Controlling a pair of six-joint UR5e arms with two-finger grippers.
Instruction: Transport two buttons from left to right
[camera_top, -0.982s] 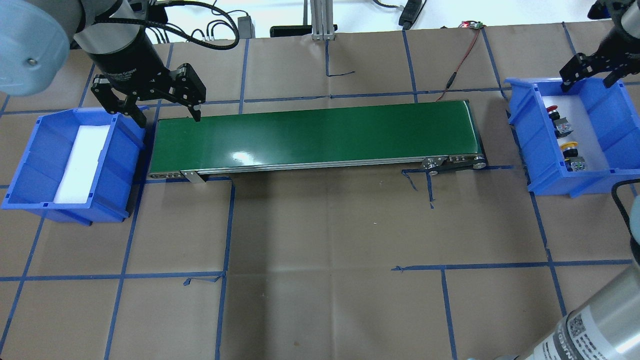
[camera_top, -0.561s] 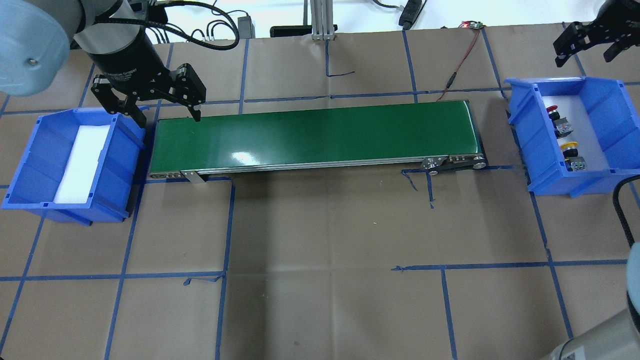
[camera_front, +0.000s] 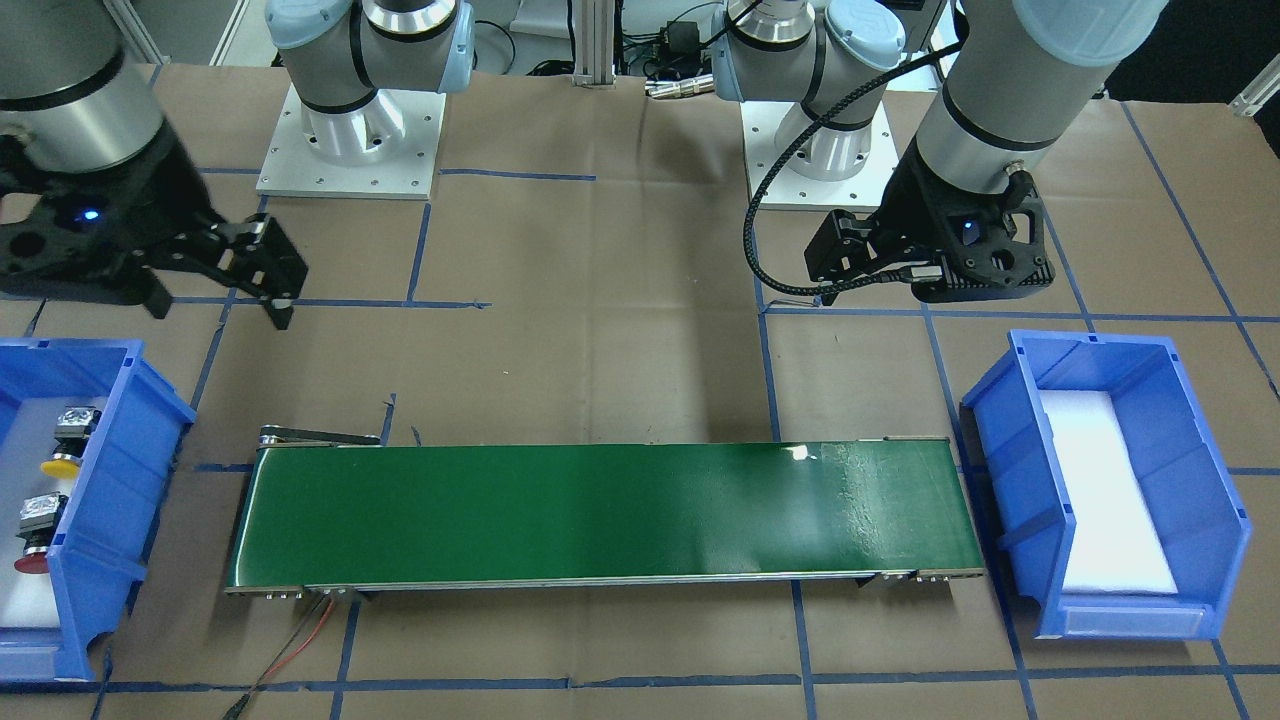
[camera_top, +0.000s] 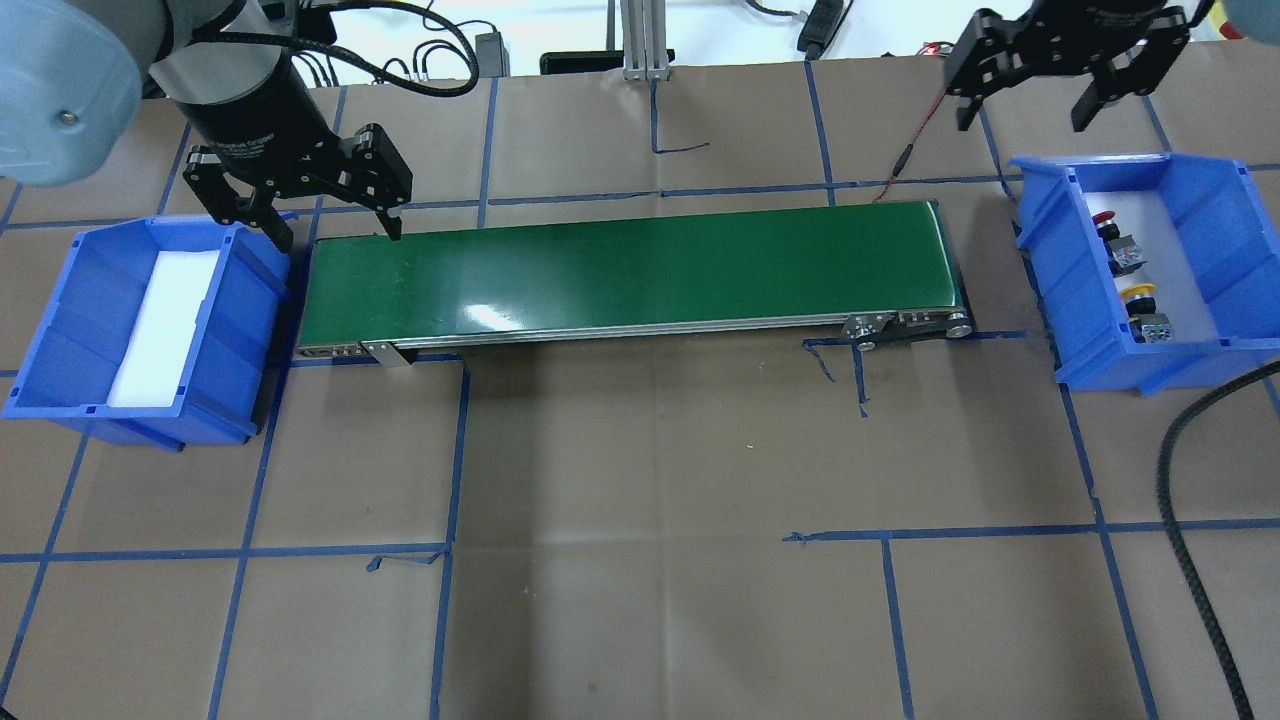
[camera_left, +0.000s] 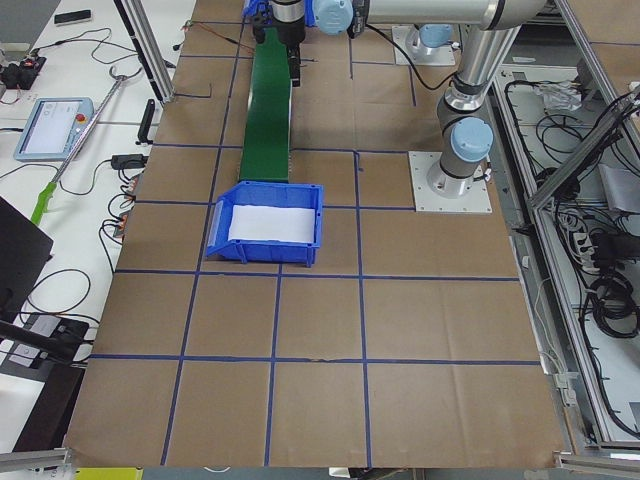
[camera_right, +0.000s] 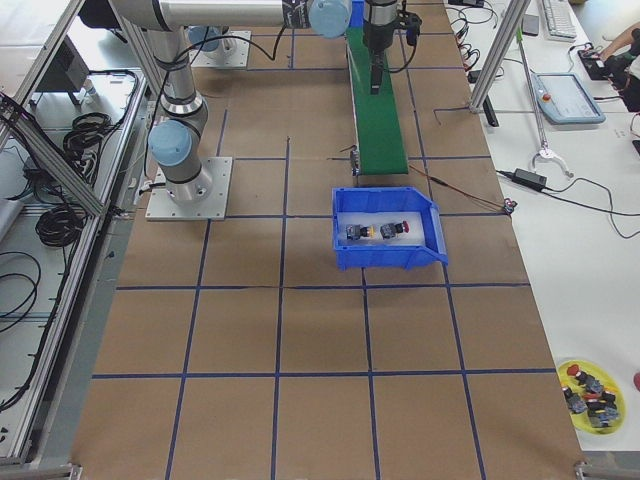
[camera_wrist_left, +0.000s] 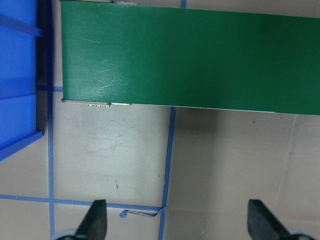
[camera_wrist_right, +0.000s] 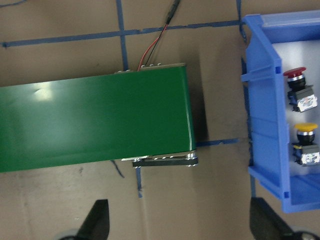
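Note:
The red-capped button (camera_top: 1104, 220) and the yellow-capped button (camera_top: 1138, 293) lie on white foam in the blue bin (camera_top: 1042, 235) on the right. They also show in the right wrist view as red (camera_wrist_right: 295, 73) and yellow (camera_wrist_right: 307, 127). My right gripper (camera_top: 1025, 115) is open and empty. It hovers high in front of the belt's right end, left of the bin. My left gripper (camera_top: 338, 238) is open and empty high over the table in front of the left end of the green conveyor belt (camera_top: 620, 270), beside the left blue bin (camera_top: 60, 330).
The left bin holds only a white foam pad (camera_top: 165, 325). A red and black wire (camera_top: 915, 135) runs from the belt's far right corner to the table's back edge. Brown paper with blue tape lines covers the table in front of the belt.
My right gripper has moved from over the right bin's far edge up and to the left. The left gripper and both buttons have stayed in place.

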